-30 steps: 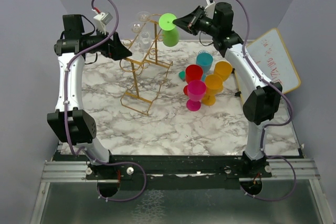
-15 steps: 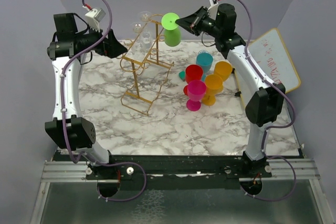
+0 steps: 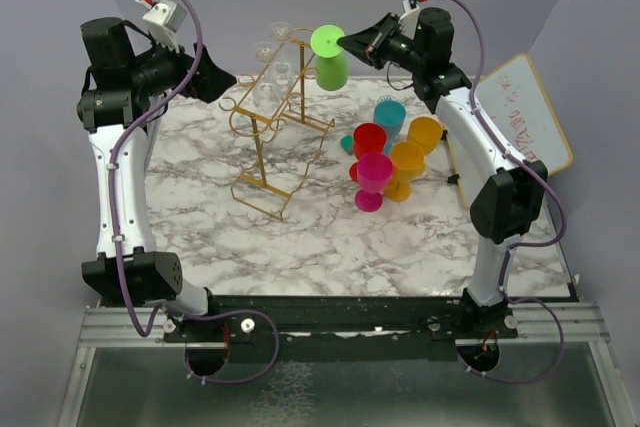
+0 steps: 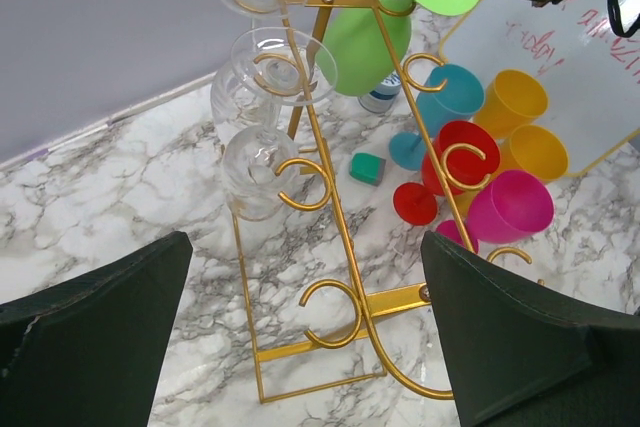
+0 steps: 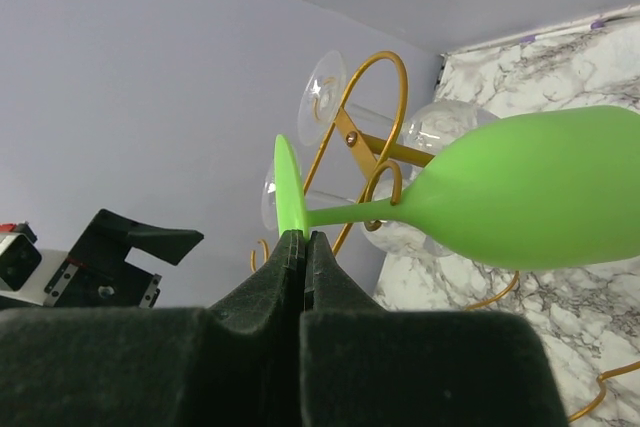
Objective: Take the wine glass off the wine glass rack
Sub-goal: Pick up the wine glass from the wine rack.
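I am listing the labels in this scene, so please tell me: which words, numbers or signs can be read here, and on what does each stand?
Whiteboard: red handwriting, too small and blurred to read in any view.
Green wine glass and wine glass rack: no print visible.
No text can be quoted.

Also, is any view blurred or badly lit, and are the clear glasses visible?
Top external: even light, sharp, but the clear glasses on the wine glass rack fade into the grey wall. Left wrist: sharp, glints outline those glasses. Right wrist: the green wine glass is crisp; the right gripper is dark with little detail.
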`<state>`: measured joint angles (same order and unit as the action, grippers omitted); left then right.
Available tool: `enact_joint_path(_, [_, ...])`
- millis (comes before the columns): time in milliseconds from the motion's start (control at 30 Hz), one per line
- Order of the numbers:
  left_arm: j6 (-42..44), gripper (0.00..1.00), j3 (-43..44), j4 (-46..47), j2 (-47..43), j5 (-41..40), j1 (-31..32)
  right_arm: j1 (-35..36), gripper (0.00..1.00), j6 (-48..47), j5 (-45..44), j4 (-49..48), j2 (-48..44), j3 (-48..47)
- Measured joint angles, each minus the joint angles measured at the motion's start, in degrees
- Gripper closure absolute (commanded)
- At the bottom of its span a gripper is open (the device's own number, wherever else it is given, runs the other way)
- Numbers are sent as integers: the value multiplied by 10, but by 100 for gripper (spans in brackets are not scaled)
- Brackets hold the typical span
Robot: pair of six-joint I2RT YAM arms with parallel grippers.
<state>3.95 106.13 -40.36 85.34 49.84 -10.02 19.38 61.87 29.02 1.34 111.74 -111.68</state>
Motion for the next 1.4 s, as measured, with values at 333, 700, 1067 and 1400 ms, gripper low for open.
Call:
enact_joint_path(333, [-47, 1, -34, 38, -28, 12, 0, -3, 100, 18, 0, 0, 0, 2])
enact_joint_path(700, [-108, 1, -81, 90, -67, 37, 0, -7, 99, 53, 0, -15, 0, 41])
enact_joint_path(1067, [-140, 1, -82, 111, -76, 49, 0, -7, 100, 63, 2, -26, -14, 67])
enact_joint_path(1400, [-222, 4, -87, 179, -82, 97, 0, -11, 100, 65, 9, -47, -74, 135])
